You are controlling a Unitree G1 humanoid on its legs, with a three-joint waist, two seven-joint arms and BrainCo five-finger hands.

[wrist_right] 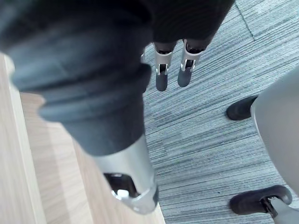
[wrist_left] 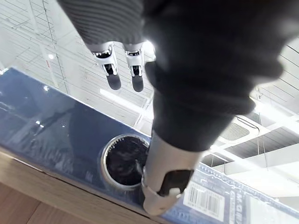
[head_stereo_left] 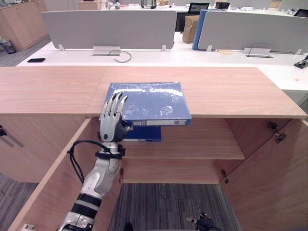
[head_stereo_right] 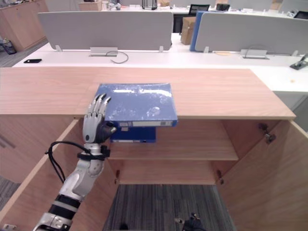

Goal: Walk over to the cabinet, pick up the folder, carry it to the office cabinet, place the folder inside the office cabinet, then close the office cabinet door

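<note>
So here's where we're at: the left hand (head_stereo_left: pixel 111 120) is up at the front edge of the light wood cabinet top (head_stereo_left: pixel 231 91), on the near left corner of the glossy blue ring-binder folder (head_stereo_left: pixel 149 101). The folder lies flat on that top, just right of the hand and stretching away past its fingertips, with the spine hanging a bit over the front edge. The hand's fingers (wrist_left: pixel 112 74) are straight and side by side, reaching over the folder's top cover. The thumb (wrist_left: pixel 163 186) sits apart from them, against the spine right beside the round metal-rimmed finger hole (wrist_left: pixel 122 161). A white barcode label (wrist_left: pixel 205 200) is stuck on the spine on the thumb's other side.

Below the hand, both wooden cabinet doors stand open: the left door (head_stereo_left: pixel 53 187) alongside the forearm, the right door (head_stereo_left: pixel 269 178) well apart. Just under the folder and next to the wrist, a second darker blue folder (head_stereo_left: pixel 144 134) lies on the inner wooden shelf (head_stereo_left: pixel 192 144).

The right hand (wrist_right: pixel 133 172) hangs with relaxed, straight fingers holding nothing, over grey striped carpet (wrist_right: pixel 210 140) and beside a pale wood panel (wrist_right: pixel 18 163).
</note>
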